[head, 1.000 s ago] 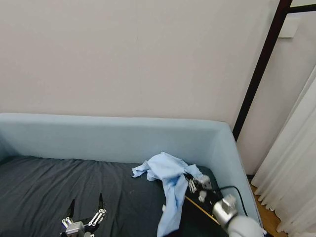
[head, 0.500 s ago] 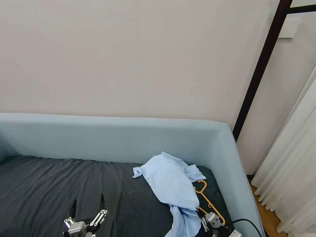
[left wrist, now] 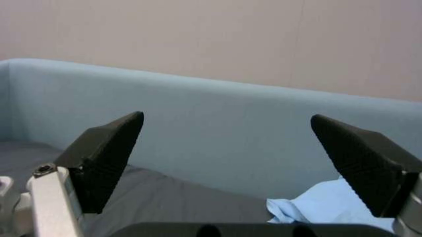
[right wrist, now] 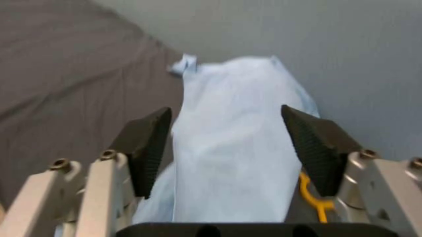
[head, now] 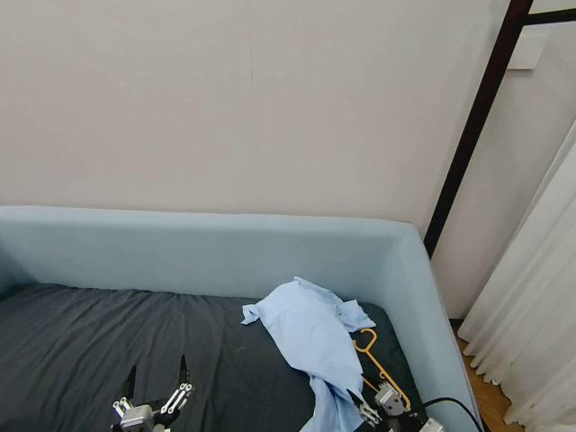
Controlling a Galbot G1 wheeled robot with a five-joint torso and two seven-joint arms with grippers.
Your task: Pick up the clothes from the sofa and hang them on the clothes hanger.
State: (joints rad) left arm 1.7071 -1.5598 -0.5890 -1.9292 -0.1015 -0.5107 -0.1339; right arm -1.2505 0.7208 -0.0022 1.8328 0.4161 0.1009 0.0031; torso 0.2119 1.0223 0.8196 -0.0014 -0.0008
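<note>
Tools apart, shirt on sofa

My left tool [head: 157, 382] hangs low over the dark seat with its fingers spread wide, well apart from the shirt. The pale blue shirt [head: 310, 335] lies crumpled on the seat at the right end of the sofa [head: 207, 252], running from the backrest toward me. An orange hanger [head: 376, 353] lies just beside its right edge. My right tool [head: 376, 407] sits at the shirt's near end, fingers apart, clamped on nothing.

Looks like a home living room: pale blue sofa [head: 270, 247] with dark seat cushion [head: 90, 333] against a plain wall [head: 225, 108], white curtains [head: 531, 306] at right, wooden floor [head: 474, 378] beneath them.
</note>
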